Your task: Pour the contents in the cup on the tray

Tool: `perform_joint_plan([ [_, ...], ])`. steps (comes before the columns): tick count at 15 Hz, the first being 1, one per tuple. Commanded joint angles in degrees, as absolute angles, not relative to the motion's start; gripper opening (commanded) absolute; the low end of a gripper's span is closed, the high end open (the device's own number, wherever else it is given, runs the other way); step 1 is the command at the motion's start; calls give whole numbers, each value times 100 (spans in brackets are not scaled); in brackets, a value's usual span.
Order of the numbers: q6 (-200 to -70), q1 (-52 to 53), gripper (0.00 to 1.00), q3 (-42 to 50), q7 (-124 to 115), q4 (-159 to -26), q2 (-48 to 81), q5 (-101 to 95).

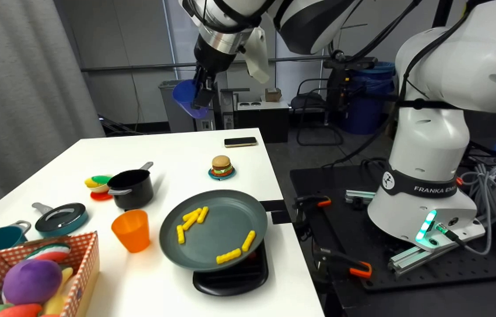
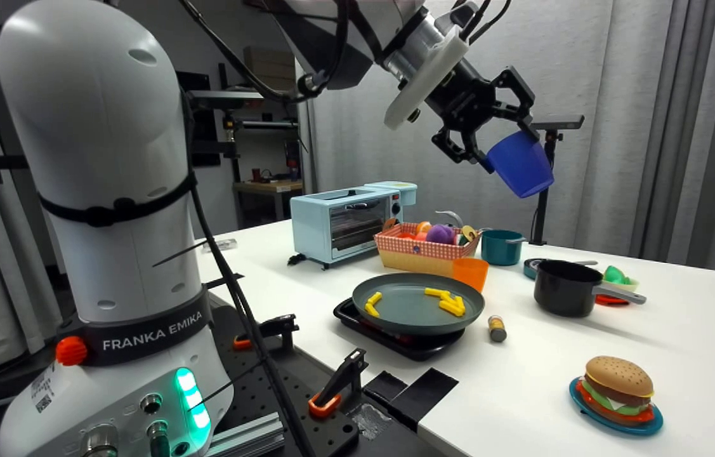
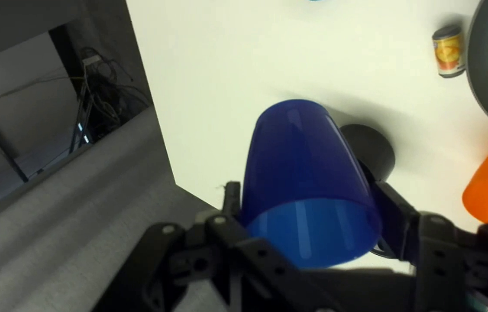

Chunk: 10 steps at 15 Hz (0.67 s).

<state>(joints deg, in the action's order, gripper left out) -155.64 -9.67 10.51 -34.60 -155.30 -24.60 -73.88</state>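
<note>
The claw (image 2: 510,150) is clamping the tilted blue cup (image 2: 523,169), while yellow stick-like pieces (image 1: 191,219) are lying on the tray (image 1: 225,222), below the claw and to one side.

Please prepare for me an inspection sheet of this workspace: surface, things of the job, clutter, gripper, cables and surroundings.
Surface: white table, black strips at one edge; spills: nothing seen.
Job's things: yellow pieces lie in the round grey-green dish, on a black stand; blue cup tilted in the air, inside only partly seen.
Clutter: orange cup, black pot, teal pot, toy burger, phone, checked basket of toy food, small can.
Gripper: closed on the blue cup.
Cables: dark cable hangs past the robot base; grey cables bunched beside it.
Surroundings: grey curtain, blue bin; people: nothing seen.
</note>
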Motion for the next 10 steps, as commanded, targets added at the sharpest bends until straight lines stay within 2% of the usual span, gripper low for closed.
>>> perform_joint_plan([
  [1, -16233, -977, 50, 1342, -4032, -15351, -2027, -7110],
  [10, -18118, -1226, 50, 1876, -5665, -14989, -918, -7320],
])
